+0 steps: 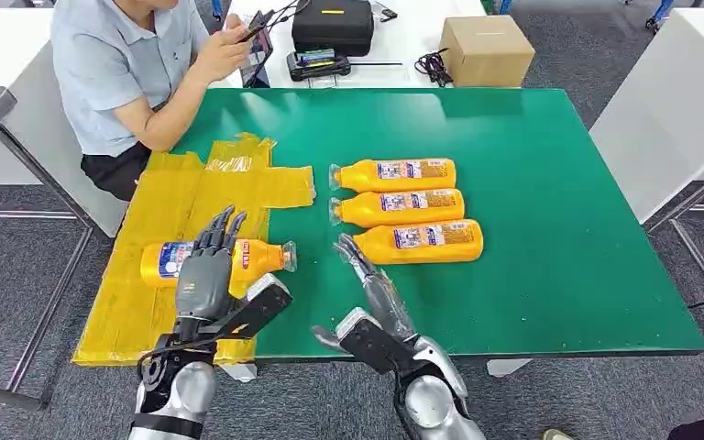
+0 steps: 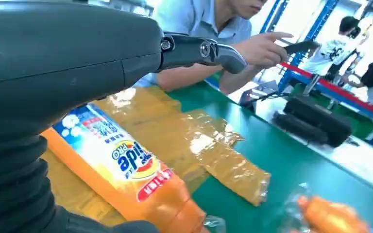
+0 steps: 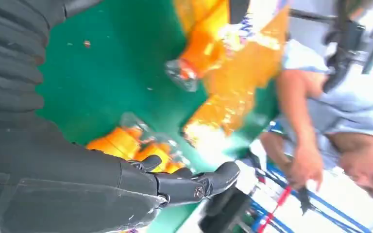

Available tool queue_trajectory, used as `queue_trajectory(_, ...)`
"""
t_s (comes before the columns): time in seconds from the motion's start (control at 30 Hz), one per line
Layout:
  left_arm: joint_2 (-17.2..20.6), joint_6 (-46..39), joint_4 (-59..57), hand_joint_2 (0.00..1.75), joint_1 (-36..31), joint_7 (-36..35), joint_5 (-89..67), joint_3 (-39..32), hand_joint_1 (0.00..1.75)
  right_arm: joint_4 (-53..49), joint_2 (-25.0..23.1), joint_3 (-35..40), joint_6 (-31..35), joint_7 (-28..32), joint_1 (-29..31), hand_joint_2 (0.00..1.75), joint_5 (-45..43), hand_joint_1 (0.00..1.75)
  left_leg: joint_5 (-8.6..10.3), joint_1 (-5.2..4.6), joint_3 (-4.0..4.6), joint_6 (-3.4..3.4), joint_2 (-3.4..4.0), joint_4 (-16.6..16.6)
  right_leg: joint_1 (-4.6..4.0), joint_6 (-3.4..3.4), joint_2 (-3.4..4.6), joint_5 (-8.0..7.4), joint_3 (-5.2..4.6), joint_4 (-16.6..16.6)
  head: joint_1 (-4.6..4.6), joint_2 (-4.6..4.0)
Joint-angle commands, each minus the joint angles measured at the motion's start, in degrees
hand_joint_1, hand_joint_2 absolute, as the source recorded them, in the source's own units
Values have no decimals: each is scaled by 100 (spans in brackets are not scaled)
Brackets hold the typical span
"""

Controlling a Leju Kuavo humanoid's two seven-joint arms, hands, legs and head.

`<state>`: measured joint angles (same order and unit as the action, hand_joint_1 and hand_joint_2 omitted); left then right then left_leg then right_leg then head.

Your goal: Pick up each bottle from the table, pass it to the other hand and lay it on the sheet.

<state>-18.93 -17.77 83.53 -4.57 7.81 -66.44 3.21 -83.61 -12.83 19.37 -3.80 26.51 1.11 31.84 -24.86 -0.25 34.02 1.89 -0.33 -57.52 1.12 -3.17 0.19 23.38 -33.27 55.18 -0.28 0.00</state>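
One orange bottle [image 1: 215,260] lies on its side on the yellow sheet [image 1: 160,192] near the table's [image 1: 550,183] front left corner, cap pointing toward the table's middle. The left hand [image 1: 206,266] hovers directly over it with fingers extended and apart, holding nothing. The right hand [image 1: 371,280], also with straight, spread fingers and empty, is above the green surface by the front edge, just beside the nearest of three bottles [image 1: 408,208] lying in a row mid-table. A person [image 1: 137,64] sits at the far left corner.
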Motion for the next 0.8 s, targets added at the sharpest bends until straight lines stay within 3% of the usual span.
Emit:
queue_trajectory(0.03, -107, 486, 344, 175, 275, 385, 1578, -202, 0, -1242, 170, -373, 937, 161, -329, 175, 998, 0, -12, 4, -11, -7, -1, -5, -4, 10, -5, 11, 14, 3, -2, 0)
queue_trajectory(0.1, -107, 677, 373, 175, 324, 429, 2083, -151, 0, -1146, 382, -476, 1592, -146, -283, 175, 2209, 0, -6, 2, -7, -5, -1, -2, -2, 7, -4, 6, 10, -1, 0, 0)
queue_trajectory(0.27, -107, 632, 599, 175, 435, 532, 2194, -40, 0, -693, 608, -896, 1774, -102, -144, 175, 2502, 0, -5, 4, -18, -6, -8, 2, -5, 10, -12, 5, 26, -10, 0, 0)
queue_trajectory(0.47, -107, 968, 1427, 175, 859, 712, 3478, 81, 0, -113, 922, -1439, 1900, -352, 192, 175, 2943, 0, -6, 3, -11, -6, 7, 0, -4, 8, 3, 0, 16, -9, 0, 0)
queue_trajectory(0.8, -107, 1456, 1742, 175, 1176, 752, 4268, 430, 0, -3, 1012, -1388, 1963, -494, 151, 175, 3401, 0, -8, 1, -14, -6, 4, 1, -2, 9, 1, 4, 17, -6, 0, 0)
